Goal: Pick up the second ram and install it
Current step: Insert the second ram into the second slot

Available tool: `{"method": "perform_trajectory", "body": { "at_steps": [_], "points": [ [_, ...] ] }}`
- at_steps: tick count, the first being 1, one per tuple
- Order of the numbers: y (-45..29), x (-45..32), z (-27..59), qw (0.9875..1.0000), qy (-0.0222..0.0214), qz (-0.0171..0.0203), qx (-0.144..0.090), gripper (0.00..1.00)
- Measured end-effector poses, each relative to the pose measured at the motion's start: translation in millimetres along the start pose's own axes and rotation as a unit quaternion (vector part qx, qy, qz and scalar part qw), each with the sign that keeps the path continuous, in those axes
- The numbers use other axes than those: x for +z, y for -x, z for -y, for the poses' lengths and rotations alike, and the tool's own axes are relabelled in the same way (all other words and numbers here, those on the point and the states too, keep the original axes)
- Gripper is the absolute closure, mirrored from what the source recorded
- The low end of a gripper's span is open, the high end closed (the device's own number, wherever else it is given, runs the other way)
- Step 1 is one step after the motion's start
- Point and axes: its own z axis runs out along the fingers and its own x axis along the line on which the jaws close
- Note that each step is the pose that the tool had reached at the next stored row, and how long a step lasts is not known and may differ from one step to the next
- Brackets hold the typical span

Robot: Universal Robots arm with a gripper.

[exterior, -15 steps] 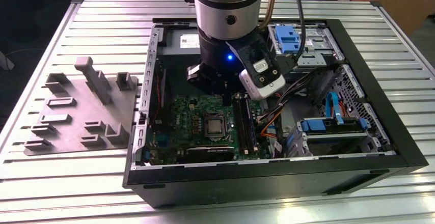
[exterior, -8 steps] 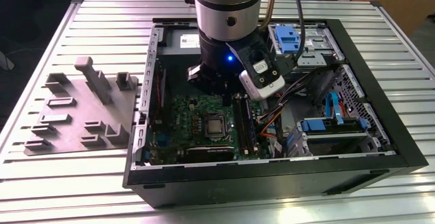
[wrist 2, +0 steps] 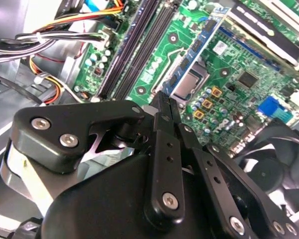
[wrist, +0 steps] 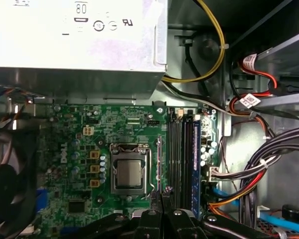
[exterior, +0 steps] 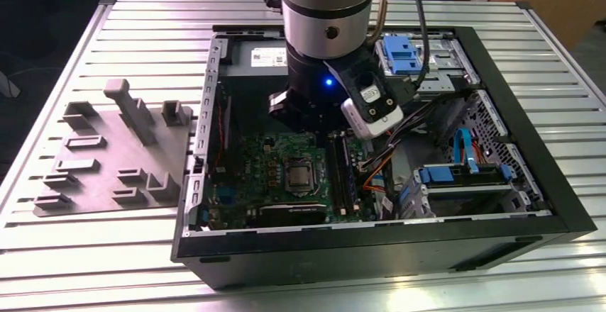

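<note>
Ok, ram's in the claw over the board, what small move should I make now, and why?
Probably slide sideways toward the empty black slots before lowering. In the first wrist view the claw holds the second ram over the edge of the CPU socket, beside the slots, not above them.

In the exterior view the ribbed aluminium table (exterior: 113, 255) is lit brightly from above, while the inside of the black computer case (exterior: 379, 252) is seen dimmer. In the first wrist view the grey metal power-supply box (wrist: 89, 45) is washed almost white by glare, and the round black fan (wrist: 5, 189) is lost in shadow. In the second wrist view soft grey reflections are carried by the black metal gripper (wrist 2: 165, 102).
</note>
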Motion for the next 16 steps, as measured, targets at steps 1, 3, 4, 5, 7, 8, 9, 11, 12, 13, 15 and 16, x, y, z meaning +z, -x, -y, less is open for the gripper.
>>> {"method": "perform_trajectory", "body": {
  "at_steps": [1,3,4,5,7,8,9,11,12,13,15,16],
  "points": [
    [1.2,1.0,-0.4,1.0,0.0001,0.0,-0.001,0.88],
    [4.0,2.7,-1.2,1.0,0.0002,-0.0001,-0.003,0.88],
    [5.7,3.6,-1.6,1.0,0.0002,-0.0001,-0.004,0.88],
    [7.2,4.4,-2.1,1.0,0.0002,-0.0001,-0.005,0.88],
    [11.1,5.7,-2.8,1.0,0.0003,-0.0001,-0.006,0.88],
    [12.3,6.3,-3.0,1.0,0.0004,-0.0001,-0.006,0.88],
    [12.8,6.6,-3.1,1.0,0.0005,-0.0001,-0.006,0.88],
    [13.3,7.0,-3.2,1.0,0.0004,-0.0001,-0.006,0.88],
    [13.9,7.5,-3.3,1.0,0.0004,-0.0001,-0.006,0.88],
    [14.5,8.3,-3.4,1.0,0.0004,-0.0001,-0.006,0.88],
    [15.2,10.1,-3.5,1.0,0.0005,-0.0001,-0.006,0.88],
    [15.5,10.8,-3.5,1.0,0.0004,-0.0001,-0.006,0.88]
  ]
}}
